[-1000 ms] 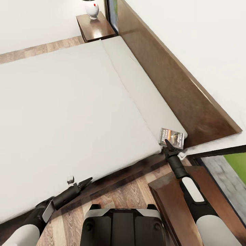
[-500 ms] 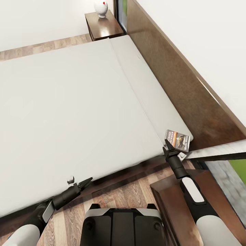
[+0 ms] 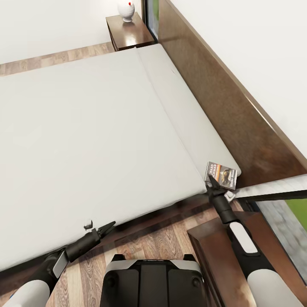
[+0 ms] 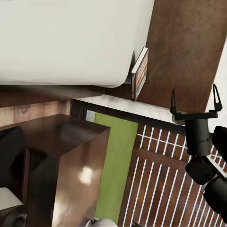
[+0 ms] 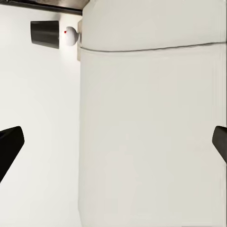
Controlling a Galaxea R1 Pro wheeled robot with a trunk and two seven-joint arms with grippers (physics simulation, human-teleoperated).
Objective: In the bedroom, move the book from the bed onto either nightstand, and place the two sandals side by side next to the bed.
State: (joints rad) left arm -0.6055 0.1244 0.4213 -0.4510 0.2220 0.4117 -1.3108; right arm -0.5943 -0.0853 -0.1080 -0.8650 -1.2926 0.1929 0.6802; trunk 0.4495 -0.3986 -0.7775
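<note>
The book lies flat at the near right corner of the bed's pale mattress, close to the dark headboard. My right gripper is open at the book's near edge, with one finger beside its cover. In the right wrist view the two fingertips stand wide apart, the left one against the white wall and the right one over bare mattress. My left gripper hangs open at the bed's near side, holding nothing. The left wrist view has that gripper open and the book edge-on at the mattress corner. The sandals are out of view.
A dark nightstand stands under my right forearm, also in the left wrist view. A second nightstand with a white lamp is at the far side. A window lies to the right. Wood floor runs along the bed.
The camera swung a little to the left a second ago, then held still. My right gripper has edged slightly rightward along the book's near edge. The left arm has not moved.
</note>
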